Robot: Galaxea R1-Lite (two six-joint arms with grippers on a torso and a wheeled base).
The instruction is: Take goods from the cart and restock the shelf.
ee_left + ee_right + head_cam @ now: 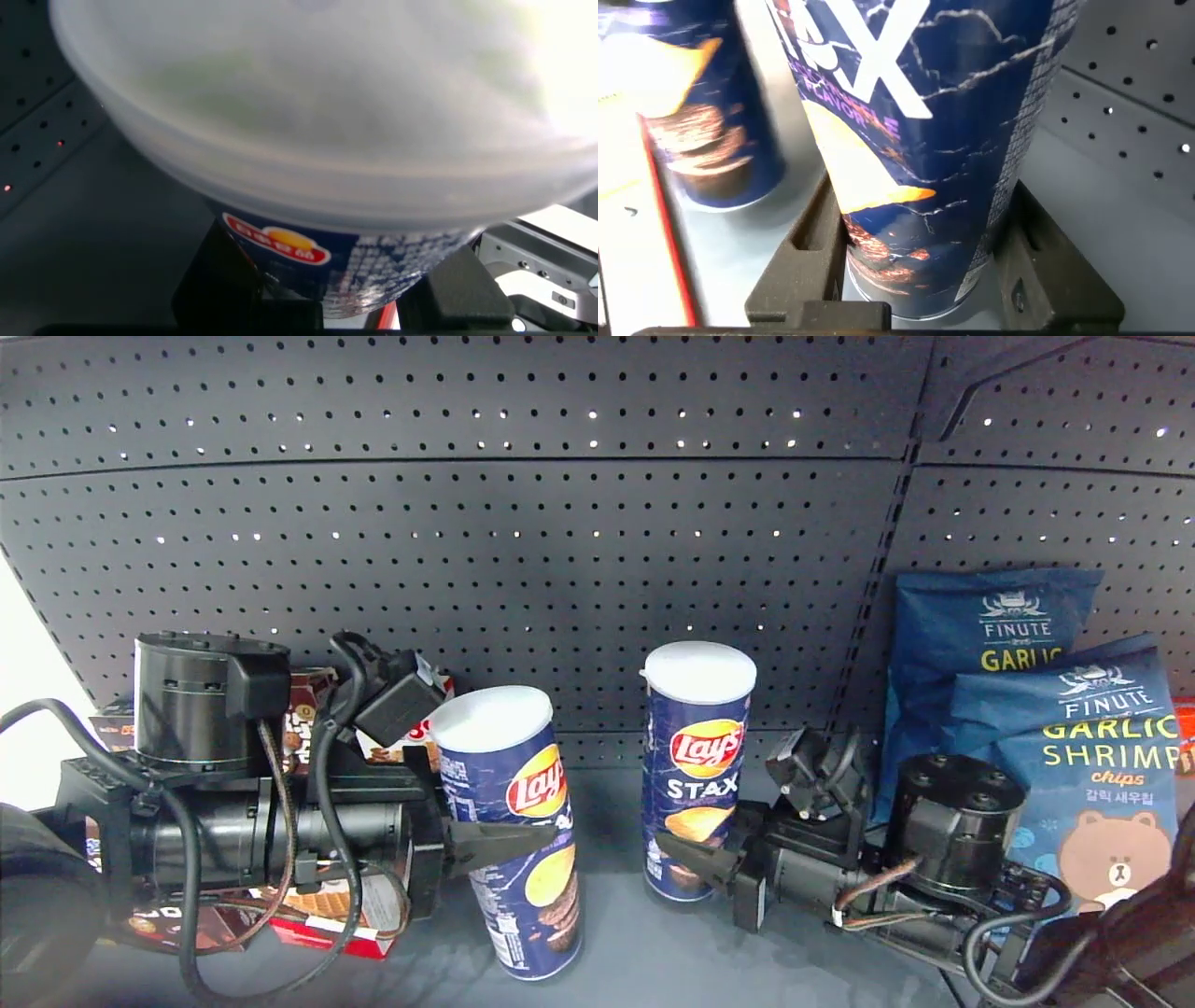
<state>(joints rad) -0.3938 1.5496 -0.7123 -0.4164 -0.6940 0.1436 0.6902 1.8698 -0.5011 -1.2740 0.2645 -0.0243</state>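
The left gripper [537,840] clasped the tilted blue cylindrical chip can [495,756] mid-body, its long axis leaning off vertical on the grey shelf [635,943], while the right gripper [691,861] pinched the upright twin can [695,747] low down.

Head view: lighting is even and moderate, with a blown-out white patch at the left edge, pinpoints of light through the pegboard [560,551] holes, and soft shadows on the shelf [635,933] under the left can [523,840] and right can [695,775]. Barrel distortion bows the pegboard seams. Left wrist view: the left can's lid [327,112] is too close for focus and partly washed out by glare; right wrist view: the right can is fairly sharp, the left can beyond it blurred.
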